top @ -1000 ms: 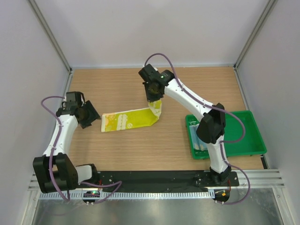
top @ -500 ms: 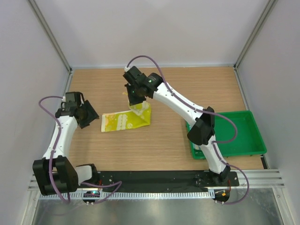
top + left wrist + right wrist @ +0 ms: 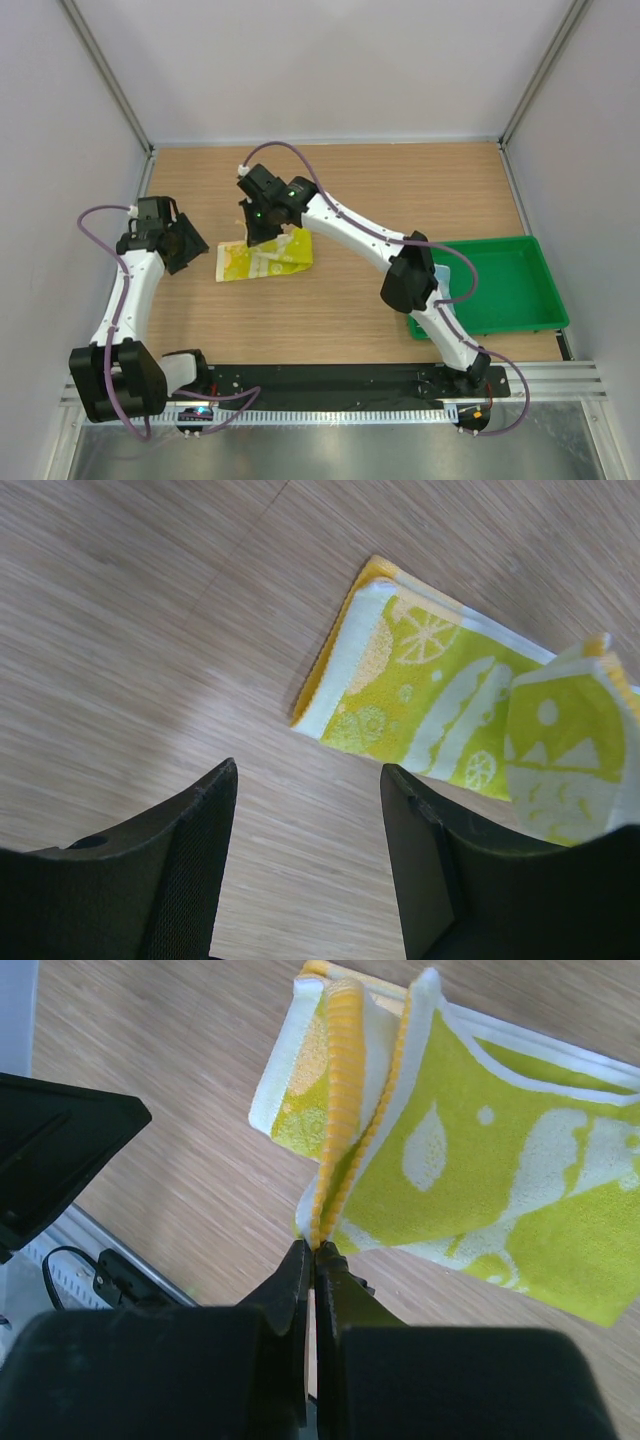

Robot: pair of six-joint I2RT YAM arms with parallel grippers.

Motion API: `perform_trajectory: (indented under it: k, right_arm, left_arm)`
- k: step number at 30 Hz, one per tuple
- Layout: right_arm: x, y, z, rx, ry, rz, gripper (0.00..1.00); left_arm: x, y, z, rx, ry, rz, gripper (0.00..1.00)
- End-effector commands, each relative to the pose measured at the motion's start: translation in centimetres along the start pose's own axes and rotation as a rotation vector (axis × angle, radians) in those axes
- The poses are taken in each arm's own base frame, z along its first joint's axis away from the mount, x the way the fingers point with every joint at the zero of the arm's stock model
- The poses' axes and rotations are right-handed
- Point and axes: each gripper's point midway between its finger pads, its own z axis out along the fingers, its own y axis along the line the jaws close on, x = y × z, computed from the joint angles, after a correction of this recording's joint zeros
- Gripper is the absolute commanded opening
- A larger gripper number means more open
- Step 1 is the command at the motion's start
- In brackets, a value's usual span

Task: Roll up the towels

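Wide wooden bench (image 3: pixel 400 190), and off on its right side sits the green tray (image 3: pixel 510 300). A sliver of the blue towel (image 3: pixel 443 272) peeks out inside it, mostly hidden behind the right arm.

The action is left of centre, on the yellow towel (image 3: pixel 270 262). It lies flat on the bench with its long axis running left to right, and its right end is lifted and doubled back over itself toward the left.

The right claw (image 3: pixel 315 1250) is clenched tight on that raised edge. The wrist view shows the orange hem pinched between its tips, right above the flat part of the cloth.

The left claw (image 3: pixel 305 772) hangs released, jaws apart and gripping nothing. It is just off the towel's left short end, which lies ahead of it and a little to its right.

So the right arm owns the rolling end and the left is nearer the free end. The roll looks barely started, and it will likely need to travel leftward along that axis.
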Motion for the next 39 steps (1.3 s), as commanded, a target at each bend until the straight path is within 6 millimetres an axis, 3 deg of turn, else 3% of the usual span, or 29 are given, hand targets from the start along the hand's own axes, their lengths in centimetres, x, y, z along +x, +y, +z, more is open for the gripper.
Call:
perform_trajectory:
  k: [1, 2, 3, 4, 6, 7, 8, 12, 17, 20, 22, 23, 24, 26, 27, 29, 33, 39]
  right_arm:
    - [-0.5, 2.4, 0.9, -0.061, -0.035, 0.01, 0.06]
    - [0.0, 2.1, 1.6, -0.041, -0.026, 0.009, 0.15]
    - [1.0, 1.7, 2.4, -0.015, -0.009, 0.007, 0.29]
    - [1.4, 1.3, 2.9, 0.004, -0.003, 0.009, 0.53]
    - [3.0, 0.5, 4.4, 0.024, 0.029, 0.004, 0.66]
    - [3.5, 0.2, 4.7, 0.032, 0.039, 0.003, 0.77]
    - [3.7, -0.2, 5.0, 0.045, 0.043, 0.003, 0.79]
    - [3.6, -0.6, 4.5, 0.053, 0.015, 0.003, 0.81]
    - [0.6, -1.0, 0.6, 0.072, -0.09, -0.006, 0.84]
    - [-0.4, -2.8, -1.2, 0.09, -0.121, 0.017, 0.85]
    - [0.6, -4.8, -1.2, 0.115, -0.094, 0.038, 0.84]
    - [-0.3, -5.5, -2.1, 0.106, -0.122, 0.056, 0.82]
    - [0.9, -6.9, -1.6, 0.122, -0.093, 0.071, 0.79]
    - [0.7, -8.5, -1.8, 0.114, -0.096, 0.104, 0.75]
    - [2.1, -9.2, -1.2, 0.104, -0.048, 0.116, 0.69]
    - [3.0, -10.4, -0.6, 0.112, -0.017, 0.132, 0.64]
    - [5.2, -12.9, 1.0, 0.166, 0.047, 0.135, 0.64]
    - [7.7, -15.2, 3.0, 0.207, 0.11, 0.133, 0.58]
  left_arm:
    - [-1.2, -0.4, -0.8, 0.007, -0.046, 0.0, 0.6]
    - [-1.2, -0.4, -0.9, 0.007, -0.047, -0.001, 0.6]
    - [-1.1, -0.3, -0.9, 0.006, -0.045, -0.001, 0.6]
    - [-1.2, -0.4, -0.8, 0.006, -0.045, -0.001, 0.61]
    - [-1.2, -0.4, -0.9, 0.007, -0.044, -0.001, 0.6]
    - [-1.1, -0.4, -0.8, 0.006, -0.043, -0.001, 0.6]
    - [-1.1, -0.3, -0.7, 0.003, -0.041, -0.001, 0.6]
    - [-1.1, -0.4, -0.7, 0.007, -0.036, -0.001, 0.6]
    - [-0.6, -1.3, -0.5, 0.055, -0.007, 0.021, 0.59]
    - [0.5, -2.5, 0.1, 0.134, 0.048, 0.037, 0.59]
    - [1.6, -3.2, 0.7, 0.154, 0.099, 0.057, 0.57]
    - [2.1, -3.8, 0.9, 0.169, 0.124, 0.07, 0.57]
    - [2.7, -4.0, 1.6, 0.162, 0.16, 0.079, 0.56]
    - [3.6, -5.0, 2.0, 0.172, 0.199, 0.108, 0.56]
    - [4.2, -5.0, 2.8, 0.158, 0.235, 0.106, 0.56]
    - [4.8, -6.0, 3.2, 0.162, 0.261, 0.126, 0.55]
    - [5.3, -6.7, 4.4, 0.142, 0.292, 0.119, 0.55]
    - [5.3, -6.9, 6.0, 0.112, 0.325, 0.111, 0.54]
